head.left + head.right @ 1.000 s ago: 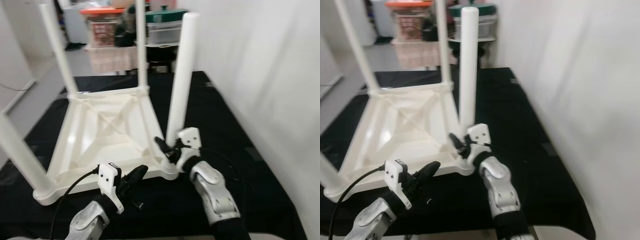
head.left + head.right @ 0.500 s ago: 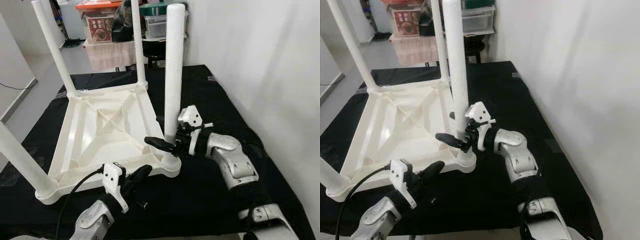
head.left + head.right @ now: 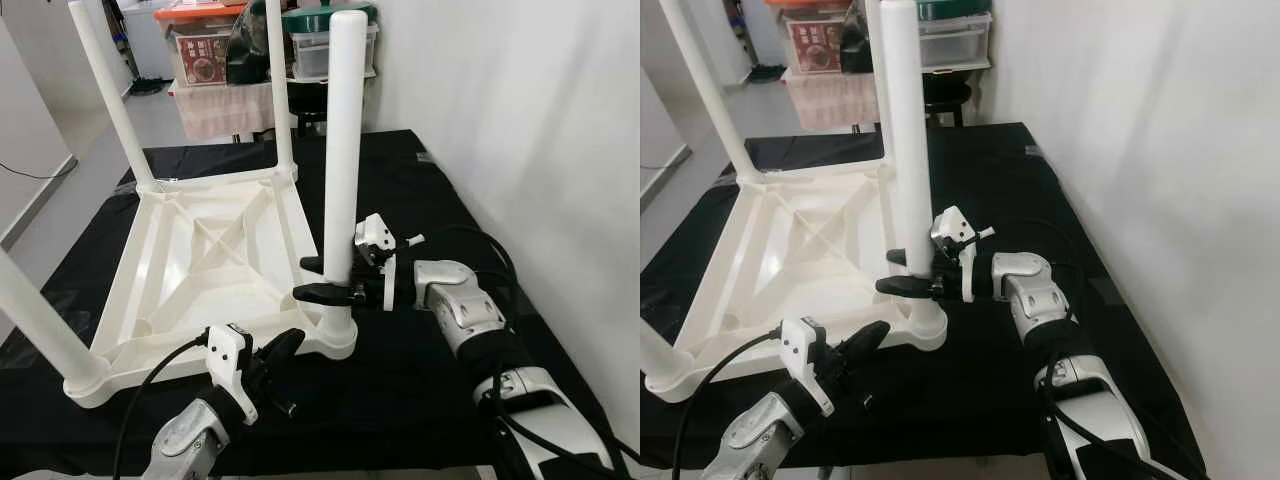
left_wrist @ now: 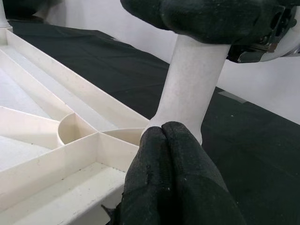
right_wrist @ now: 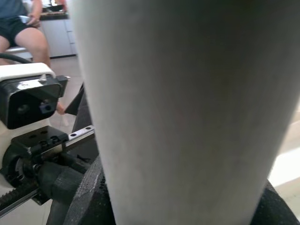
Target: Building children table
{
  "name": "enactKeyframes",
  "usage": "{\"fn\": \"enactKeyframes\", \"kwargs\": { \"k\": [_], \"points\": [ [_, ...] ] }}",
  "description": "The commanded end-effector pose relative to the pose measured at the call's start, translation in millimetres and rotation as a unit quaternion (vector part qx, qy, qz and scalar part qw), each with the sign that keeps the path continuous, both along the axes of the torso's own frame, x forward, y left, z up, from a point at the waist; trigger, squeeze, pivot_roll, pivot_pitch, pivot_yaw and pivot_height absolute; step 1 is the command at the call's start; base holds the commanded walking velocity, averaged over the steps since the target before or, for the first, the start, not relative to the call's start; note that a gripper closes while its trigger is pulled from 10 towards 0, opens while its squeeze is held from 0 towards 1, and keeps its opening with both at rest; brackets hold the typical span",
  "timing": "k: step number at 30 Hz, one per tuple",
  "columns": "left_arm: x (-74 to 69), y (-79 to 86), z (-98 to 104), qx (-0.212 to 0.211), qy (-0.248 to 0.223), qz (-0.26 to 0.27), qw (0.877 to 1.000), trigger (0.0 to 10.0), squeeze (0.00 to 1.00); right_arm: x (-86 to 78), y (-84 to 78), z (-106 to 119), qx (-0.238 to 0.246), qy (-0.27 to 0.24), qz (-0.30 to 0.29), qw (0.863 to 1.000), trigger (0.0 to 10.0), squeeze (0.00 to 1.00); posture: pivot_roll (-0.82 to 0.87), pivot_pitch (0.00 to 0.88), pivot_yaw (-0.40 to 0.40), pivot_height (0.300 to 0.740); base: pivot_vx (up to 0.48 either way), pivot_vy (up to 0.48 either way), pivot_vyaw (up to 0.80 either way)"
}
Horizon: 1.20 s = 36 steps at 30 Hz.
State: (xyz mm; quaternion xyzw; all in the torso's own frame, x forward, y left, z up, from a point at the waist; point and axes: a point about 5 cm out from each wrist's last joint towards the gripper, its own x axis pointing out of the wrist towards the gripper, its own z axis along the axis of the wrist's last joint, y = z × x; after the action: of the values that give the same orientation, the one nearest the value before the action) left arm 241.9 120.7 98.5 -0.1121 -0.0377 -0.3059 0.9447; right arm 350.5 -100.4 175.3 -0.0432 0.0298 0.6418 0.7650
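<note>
A white plastic children's table (image 3: 210, 250) lies upside down on a black cloth (image 3: 420, 400), its legs pointing up. The near right leg (image 3: 340, 150) stands upright in its corner socket (image 3: 338, 335). My right gripper (image 3: 325, 280) reaches in from the right and is shut on this leg low down, one black finger (image 3: 322, 293) in front of it and the other behind. My left gripper (image 3: 283, 347) hovers just before the table's near edge, close to that socket. Its fingertips (image 4: 161, 138) are pressed together with nothing between them.
Storage boxes with an orange lid (image 3: 203, 14) and a green lid (image 3: 318, 18) stand behind the table. A white wall (image 3: 520, 120) runs along the right. Bare floor (image 3: 60, 190) lies to the left. A seated person (image 5: 21, 23) appears in the right wrist view.
The near right leg has gone from leaning right to upright. My right arm swung out to the right and its fingers closed around the leg. The head camera also shifted.
</note>
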Motion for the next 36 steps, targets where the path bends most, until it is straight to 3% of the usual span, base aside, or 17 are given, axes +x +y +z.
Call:
{"fn": "enactKeyframes", "kwargs": {
  "k": [1, 11, 12, 13, 14, 15, 17, 18, 22, 23, 25, 26, 27, 31, 32, 33, 36],
  "points": [
    [-0.1, 0.7, -3.4, -0.002, 0.006, 0.004, 1.000, 10.0, 0.00, -1.6, 3.5, -6.5, 0.000, 0.016, 0.010, 1.000, 0.0, 0.00, 0.04, 0.000, 0.007, 0.740, 0.000, 0.000, 0.00],
    [-2.8, 2.6, -3.6, -0.002, 0.006, 0.005, 1.000, 10.0, 0.00, -14.0, -15.1, -44.6, -0.016, 0.031, -0.154, 0.987, 0.0, 0.00, 0.04, 0.000, 0.006, 0.740, 0.000, 0.000, 0.00],
    [-3.8, 4.7, -3.2, -0.002, 0.006, 0.006, 1.000, 10.0, 0.00, -22.2, -8.2, -64.9, -0.016, 0.054, -0.315, 0.948, 0.0, 0.00, 0.02, 0.000, 0.015, 0.740, 0.000, 0.000, 0.00],
    [-3.8, 4.7, -3.2, -0.002, 0.006, 0.006, 1.000, 10.0, 0.00, -22.2, -8.2, -64.9, -0.016, 0.054, -0.315, 0.948, 0.0, 0.00, 0.02, 0.000, 0.015, 0.740, 0.000, 0.000, 0.00],
    [-4.4, 6.5, -2.9, -0.002, 0.006, 0.006, 1.000, 10.0, 0.00, -31.3, -9.3, -77.7, -0.022, 0.073, -0.433, 0.898, 0.0, 0.00, 0.02, 0.000, 0.019, 0.740, 0.000, 0.000, 0.00],
    [-4.1, 7.9, -3.1, 0.000, 0.008, 0.005, 1.000, 10.0, 0.00, -50.4, 4.1, -88.0, -0.033, 0.086, -0.457, 0.885, 0.0, 0.00, 0.02, 0.000, 0.036, 0.740, 0.000, 0.000, 0.00],
    [-4.1, 7.9, -3.1, 0.000, 0.008, 0.005, 1.000, 10.0, 0.00, -50.4, 4.1, -88.0, -0.033, 0.086, -0.457, 0.885, 0.0, 0.00, 0.02, 0.000, 0.036, 0.740, 0.000, 0.000, 0.00],
    [-2.8, 9.6, -3.9, 0.002, 0.011, 0.001, 1.000, 10.0, 0.00, -54.4, 22.5, -86.1, -0.043, 0.072, -0.411, 0.908, 0.0, 0.00, 0.02, 0.000, 0.036, 0.740, 0.000, 0.000, 0.00],
    [-1.9, 9.9, -4.5, 0.002, 0.013, -0.001, 1.000, 10.0, 0.00, -42.7, 24.7, -84.5, -0.052, 0.060, -0.399, 0.914, 0.0, 0.00, 0.04, 0.000, 0.028, 0.740, 0.000, 0.000, 0.00],
    [-1.8, 10.4, -4.3, 0.007, 0.011, 0.003, 1.000, 10.0, 0.00, -37.0, 25.5, -82.8, -0.055, 0.055, -0.403, 0.912, 3.0, 0.00, 0.04, 0.000, 0.033, 0.740, 0.000, 0.000, 0.00],
    [-1.8, 10.4, -4.3, 0.007, 0.011, 0.003, 1.000, 10.0, 0.00, -37.0, 25.5, -82.8, -0.055, 0.055, -0.403, 0.912, 3.0, 0.00, 0.04, 0.000, 0.033, 0.740, 0.000, 0.000, 0.00],
    [-2.1, 10.7, -4.3, 0.015, 0.009, 0.010, 1.000, 10.0, 0.00, -30.8, 27.7, -76.9, -0.040, 0.055, -0.389, 0.919, 10.0, 0.00, 0.05, 0.000, 0.030, 0.740, 0.000, 0.000, 0.00],
    [-3.4, 10.4, -3.8, 0.019, 0.009, 0.011, 1.000, 10.0, 0.00, -23.1, 26.8, -68.8, -0.023, 0.053, -0.370, 0.927, 10.0, 1.00, 0.05, 0.000, 0.030, 0.740, 0.000, 0.000, 0.00],
    [-10.7, 8.2, -1.7, 0.025, 0.005, 0.003, 1.000, 10.0, 0.00, -6.6, 15.3, -40.2, 0.028, 0.035, -0.298, 0.954, 10.0, 1.00, 0.04, 0.000, 0.041, 0.740, 0.000, 0.000, 0.00],
    [-13.5, 7.7, -1.4, 0.026, 0.006, 0.002, 1.000, 10.0, 0.00, -5.4, 10.8, -31.5, 0.036, 0.024, -0.282, 0.958, 10.0, 0.80, 0.04, 0.000, 0.044, 0.740, 0.000, 0.000, 0.00],
    [-16.4, 7.6, -1.5, 0.026, 0.008, 0.003, 1.000, 10.0, 0.00, -6.1, 6.9, -24.1, 0.039, 0.016, -0.268, 0.962, 10.0, 0.00, 0.04, 0.000, 0.043, 0.740, 0.000, 0.000, 0.00],
    [-24.5, 7.1, -2.7, 0.025, 0.012, 0.008, 1.000, 10.0, 0.00, -6.4, -5.5, -16.7, 0.022, 0.001, -0.221, 0.975, 10.0, 0.00, 0.04, 0.000, 0.039, 0.740, 0.000, 0.000, 0.00]
  ]
}}
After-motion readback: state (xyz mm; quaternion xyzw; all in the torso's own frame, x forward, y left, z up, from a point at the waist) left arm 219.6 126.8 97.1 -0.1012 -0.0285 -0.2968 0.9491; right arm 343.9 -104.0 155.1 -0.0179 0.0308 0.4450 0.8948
